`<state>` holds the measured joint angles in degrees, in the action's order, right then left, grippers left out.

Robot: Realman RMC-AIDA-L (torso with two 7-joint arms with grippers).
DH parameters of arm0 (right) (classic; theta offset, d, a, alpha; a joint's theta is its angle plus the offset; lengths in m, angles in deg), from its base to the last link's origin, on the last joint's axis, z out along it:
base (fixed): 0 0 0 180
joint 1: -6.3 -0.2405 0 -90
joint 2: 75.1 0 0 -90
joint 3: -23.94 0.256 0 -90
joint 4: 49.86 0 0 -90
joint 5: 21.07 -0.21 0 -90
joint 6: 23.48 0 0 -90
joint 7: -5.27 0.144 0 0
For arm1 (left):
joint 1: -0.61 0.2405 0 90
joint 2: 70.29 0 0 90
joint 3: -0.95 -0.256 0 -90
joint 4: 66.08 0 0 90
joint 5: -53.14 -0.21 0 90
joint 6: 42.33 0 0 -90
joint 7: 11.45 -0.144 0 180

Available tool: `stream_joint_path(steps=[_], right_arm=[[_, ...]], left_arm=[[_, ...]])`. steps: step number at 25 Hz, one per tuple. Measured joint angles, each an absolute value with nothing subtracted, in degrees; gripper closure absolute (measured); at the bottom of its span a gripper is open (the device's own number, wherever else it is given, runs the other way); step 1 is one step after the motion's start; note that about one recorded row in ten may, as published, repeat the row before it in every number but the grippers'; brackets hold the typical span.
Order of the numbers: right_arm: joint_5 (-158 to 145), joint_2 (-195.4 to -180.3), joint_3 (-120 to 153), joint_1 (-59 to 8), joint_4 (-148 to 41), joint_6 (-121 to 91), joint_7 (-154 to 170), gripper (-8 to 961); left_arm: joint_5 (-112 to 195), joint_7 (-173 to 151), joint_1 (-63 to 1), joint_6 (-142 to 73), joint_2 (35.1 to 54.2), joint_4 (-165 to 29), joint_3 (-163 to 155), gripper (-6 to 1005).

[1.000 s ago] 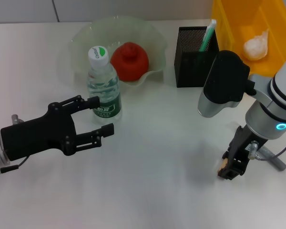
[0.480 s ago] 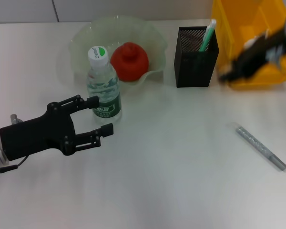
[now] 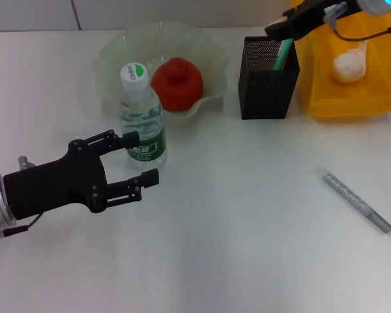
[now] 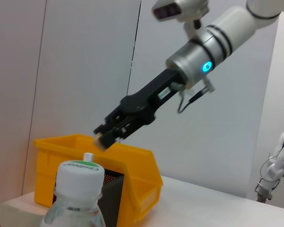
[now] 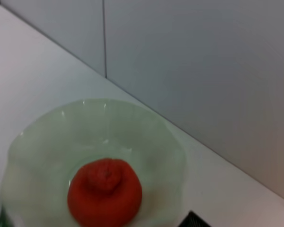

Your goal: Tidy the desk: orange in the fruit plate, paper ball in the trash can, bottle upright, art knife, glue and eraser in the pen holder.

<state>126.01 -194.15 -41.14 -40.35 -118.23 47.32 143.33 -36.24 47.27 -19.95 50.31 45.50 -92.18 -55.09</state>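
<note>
A tiny tan eraser (image 4: 100, 141) sat pinched in the right gripper (image 4: 105, 135) above the black mesh pen holder (image 3: 268, 78) near the worktop's far edge. Orange (image 3: 176, 84), paper ball (image 3: 349, 65) and bottle (image 3: 141, 116) looked settled; a grey knife (image 3: 357, 200) remained. The left gripper (image 3: 138, 161) hovered wide.

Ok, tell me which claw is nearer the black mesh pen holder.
Right. The right claw hangs just above the black mesh pen holder; the left claw sits far across the table, beside the clear bottle.
</note>
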Motion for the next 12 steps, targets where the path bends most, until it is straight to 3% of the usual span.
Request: stream_joint_path(steps=[6, 12], right_arm=[[124.74, -194.28, -41.79, -42.11, -112.49, 43.61, 142.35, 474], [123.84, -194.28, -41.34, -41.01, -115.33, 46.67, 141.91, 343]], left_arm=[[-36.24, 47.27, -19.87, 50.27, 45.55, -92.18, -55.09, 200], [-36.24, 47.25, -19.80, 50.00, 45.55, -92.18, -55.04, 200]])
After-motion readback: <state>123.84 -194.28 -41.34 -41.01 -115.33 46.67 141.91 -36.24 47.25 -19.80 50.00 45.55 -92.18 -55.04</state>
